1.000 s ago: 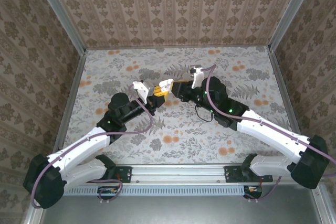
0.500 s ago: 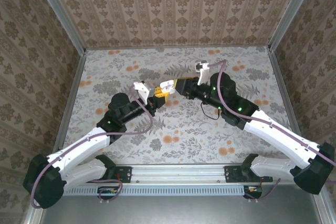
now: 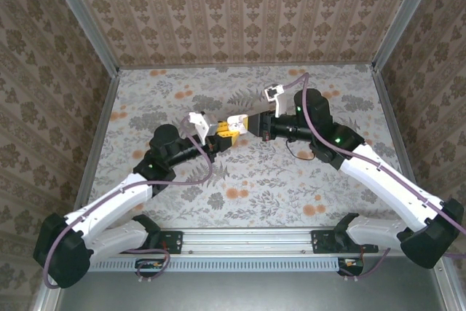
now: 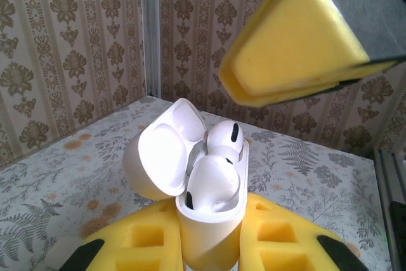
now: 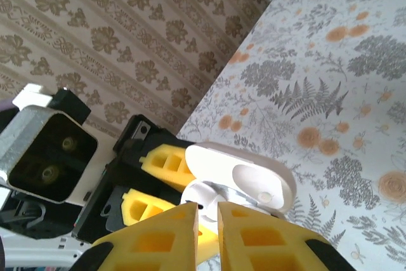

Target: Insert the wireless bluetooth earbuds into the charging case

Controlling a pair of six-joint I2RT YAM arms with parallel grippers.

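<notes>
My left gripper (image 4: 212, 249) is shut on the white charging case (image 4: 212, 226), which stands upright between its yellow pads with the lid (image 4: 158, 160) swung open to the left. Two glossy white earbuds sit in the case, one in front (image 4: 212, 182) and one behind (image 4: 225, 136). My right gripper (image 5: 207, 220) hovers just above the open case (image 5: 244, 179), shut to a thin slit with nothing between its fingers. From above, both grippers meet over the table's middle, left gripper (image 3: 218, 136) and right gripper (image 3: 249, 123) on either side of the case (image 3: 234, 122).
The flowered table (image 3: 240, 180) is walled by patterned panels with metal posts at the corners (image 3: 109, 71). The left arm's camera housing (image 5: 44, 150) is close beside my right fingers. A cable (image 3: 298, 152) hangs under the right arm.
The right gripper's jaws have narrowed to a slit. The right arm's wrist has swung outward and back while its fingertips stayed by the case. The left arm has shifted and turned a little.
</notes>
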